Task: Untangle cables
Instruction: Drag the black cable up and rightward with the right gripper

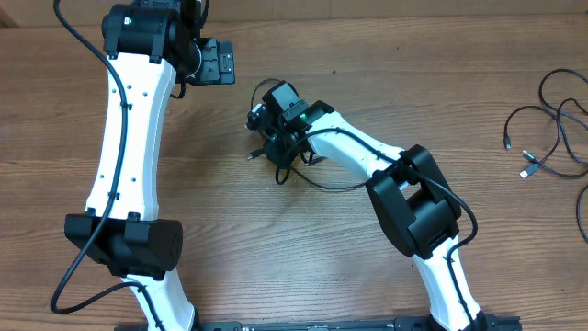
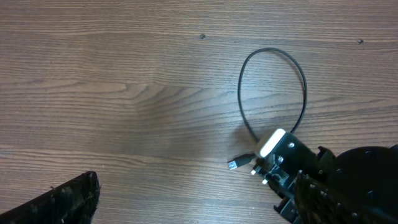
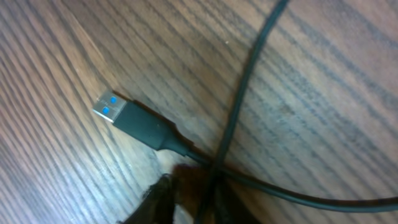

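A thin black cable (image 1: 331,187) lies mid-table. In the left wrist view it forms a round loop (image 2: 273,81) with its silver USB plug (image 2: 235,163) on the wood. My right gripper (image 1: 268,147) is down on this cable just behind the plug. The right wrist view shows the plug (image 3: 124,115) with its blue insert, and two strands of the cable (image 3: 242,99) crossing between the dark fingertips (image 3: 163,198). The right gripper (image 3: 196,193) is closing on the cable at that crossing. My left gripper (image 1: 217,62) hovers at the upper left, wide open (image 2: 193,205) and holding nothing.
More thin black cables (image 1: 556,129) with small plugs lie looped at the table's far right edge. The right arm's elbow (image 1: 413,202) stretches across the middle. The left arm (image 1: 129,138) stands along the left side. Bare wood lies between the arms.
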Controlling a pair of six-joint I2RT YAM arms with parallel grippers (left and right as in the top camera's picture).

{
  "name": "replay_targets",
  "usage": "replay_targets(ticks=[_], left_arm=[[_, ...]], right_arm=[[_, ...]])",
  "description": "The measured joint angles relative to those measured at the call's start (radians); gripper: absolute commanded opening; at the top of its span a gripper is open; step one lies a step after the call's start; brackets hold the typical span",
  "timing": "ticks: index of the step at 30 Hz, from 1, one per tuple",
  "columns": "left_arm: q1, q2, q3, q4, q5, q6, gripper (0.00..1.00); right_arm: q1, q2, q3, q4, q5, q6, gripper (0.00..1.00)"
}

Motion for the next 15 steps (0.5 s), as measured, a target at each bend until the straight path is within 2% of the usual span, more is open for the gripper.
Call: replay_targets(ticks=[6, 15], left_arm=[[0.000, 0.000, 0.000, 0.000, 0.000, 0.000, 1.00], [0.000, 0.000, 0.000, 0.000, 0.000, 0.000, 1.00]], right_arm=[[0.003, 0.002, 0.000, 0.001, 0.002, -0.002, 0.04], [0.004, 0.006, 0.007, 0.007, 0.047, 0.002, 0.04]])
